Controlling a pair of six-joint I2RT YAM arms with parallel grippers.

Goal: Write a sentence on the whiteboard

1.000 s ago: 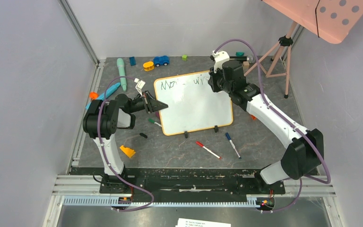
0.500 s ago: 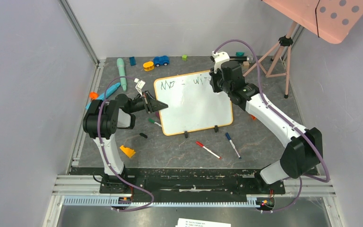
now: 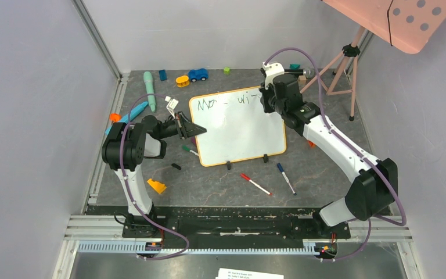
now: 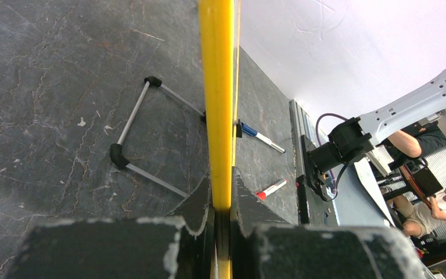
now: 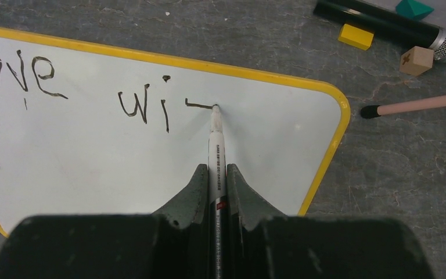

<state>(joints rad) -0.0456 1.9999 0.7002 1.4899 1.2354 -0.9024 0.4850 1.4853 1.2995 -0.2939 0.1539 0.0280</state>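
Observation:
The whiteboard (image 3: pixel 241 133), white with a thin orange frame, stands tilted on its two black feet mid-table. My left gripper (image 3: pixel 200 129) is shut on its left edge; in the left wrist view the yellow frame (image 4: pixel 216 87) runs straight between the jaws of the left gripper (image 4: pixel 223 180). My right gripper (image 3: pixel 265 102) hovers over the board's top right, shut on a white marker (image 5: pixel 216 151). The marker's tip touches the board at the end of a short dash. The sentence (image 5: pixel 145 107) reads "Move", then "wi" and that dash.
A red marker (image 3: pixel 255 184) and a blue marker (image 3: pixel 286 178) lie in front of the board, with a green-capped marker (image 3: pixel 189 150) and an orange wedge (image 3: pixel 156 186) at its left. Toys line the back edge. A pink tripod (image 3: pixel 340 70) stands back right beside a microphone (image 5: pixel 383 23).
My right gripper has slid slightly right with the marker, drawing a short horizontal stroke after "wi". The left gripper and the board have stayed put.

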